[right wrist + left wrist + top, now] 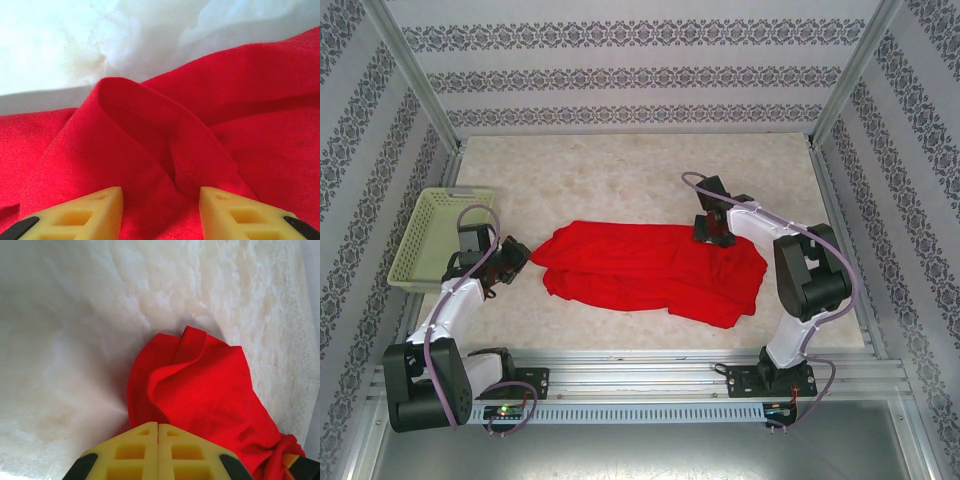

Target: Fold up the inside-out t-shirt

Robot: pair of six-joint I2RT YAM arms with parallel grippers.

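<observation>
Left gripper (158, 425) pressed shut at the left edge of the shirt (640, 265); right gripper (161, 195) parted, straddling a raised fold at its far edge.

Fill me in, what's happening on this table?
Two arms are working a red t-shirt that lies rumpled, not yet folded, on the table. The left gripper has its fingers shut at the shirt's left tip; whether cloth is pinched is unclear. The right gripper has its fingers open astride a raised fold at the far edge.
</observation>
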